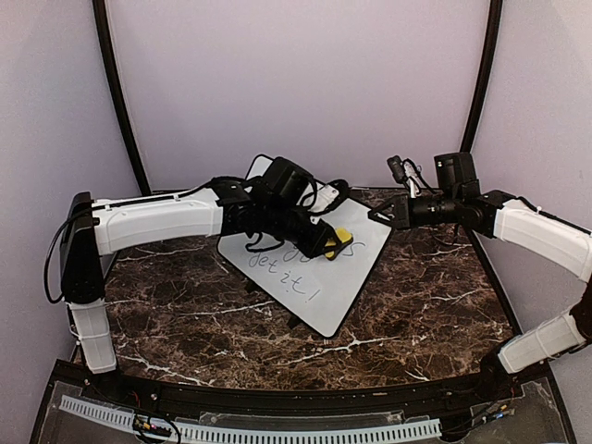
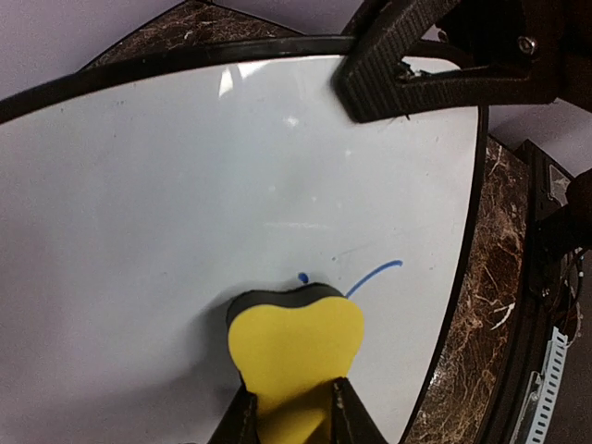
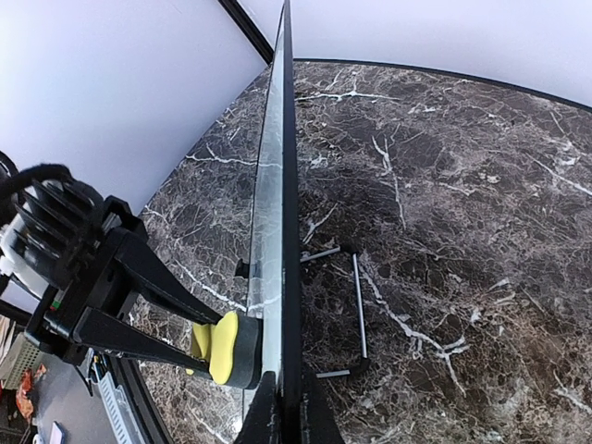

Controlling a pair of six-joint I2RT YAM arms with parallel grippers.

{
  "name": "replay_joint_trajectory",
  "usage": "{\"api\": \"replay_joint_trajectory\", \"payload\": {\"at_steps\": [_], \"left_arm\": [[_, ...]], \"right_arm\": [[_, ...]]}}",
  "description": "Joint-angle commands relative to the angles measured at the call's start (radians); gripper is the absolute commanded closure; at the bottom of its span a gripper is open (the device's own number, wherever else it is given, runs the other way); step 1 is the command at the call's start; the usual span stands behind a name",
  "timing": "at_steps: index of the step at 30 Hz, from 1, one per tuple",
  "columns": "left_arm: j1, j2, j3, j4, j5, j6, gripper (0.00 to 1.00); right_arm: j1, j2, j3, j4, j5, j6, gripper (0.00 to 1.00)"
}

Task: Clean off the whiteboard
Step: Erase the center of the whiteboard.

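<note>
**Item 1. Left gripper** (image 2: 294, 409): drawn in narrow and clamped on the yellow eraser (image 2: 294, 338). The foam bulges out past the fingers. The eraser's dark face is pressed flat on the board, directly ahead of the fingertips.

**Item 2. Whiteboard** (image 2: 166, 203): propped at a tilt on its stand feet (image 3: 356, 305) on the marble-pattern table (image 1: 425, 305), between the two grippers. In the left wrist view, the surface ahead and to the left of the left gripper is glossy and bare. A short blue stroke (image 2: 375, 275) and a dot sit just beyond the eraser, to its right. In the top view, blue handwriting (image 1: 282, 277) runs across the part of the board below the left gripper, on the side nearer the arm bases. More marks lie just beside the eraser.

**Item 3. Right gripper** (image 3: 282, 418): closed tight on the board's thin black frame, which runs edge-on between its fingers. It seems to be steadying the board.

**Status:** judged partly done. The area ahead of the left gripper looks wiped. What is left is the stroke beside the eraser and the lines of writing on the near part of the board.
</note>
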Motion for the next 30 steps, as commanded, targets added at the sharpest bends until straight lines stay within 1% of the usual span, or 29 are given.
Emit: {"api": "replay_joint_trajectory", "payload": {"at_steps": [1,5,10,15,18,22,27,30], "left_arm": [[0.009,0.040,0.044,0.028,-0.057,0.017,0.89],[0.010,0.022,-0.014,0.029,-0.037,-0.005,0.89],[0.010,-0.045,-0.172,0.076,-0.018,-0.041,0.89],[0.009,-0.068,-0.227,0.086,-0.011,-0.055,0.89],[0.010,-0.060,-0.210,0.096,-0.011,-0.051,0.89],[0.010,-0.023,-0.126,0.093,-0.015,-0.037,0.89],[0.008,0.041,0.030,0.061,-0.005,-0.016,0.89],[0.006,0.048,0.051,0.048,0.000,-0.013,0.89]], "right_arm": [[0.050,0.002,0.005,0.030,-0.077,-0.115,1.00],[0.051,0.008,0.008,0.029,-0.077,-0.115,1.00],[0.050,0.008,0.008,0.029,-0.073,-0.115,1.00],[0.050,0.012,0.010,0.028,-0.075,-0.114,1.00],[0.050,0.011,0.010,0.028,-0.075,-0.113,1.00],[0.050,0.007,0.010,0.026,-0.075,-0.113,1.00],[0.050,0.004,0.010,0.024,-0.074,-0.115,1.00],[0.050,0.003,0.010,0.024,-0.072,-0.115,1.00]]}}
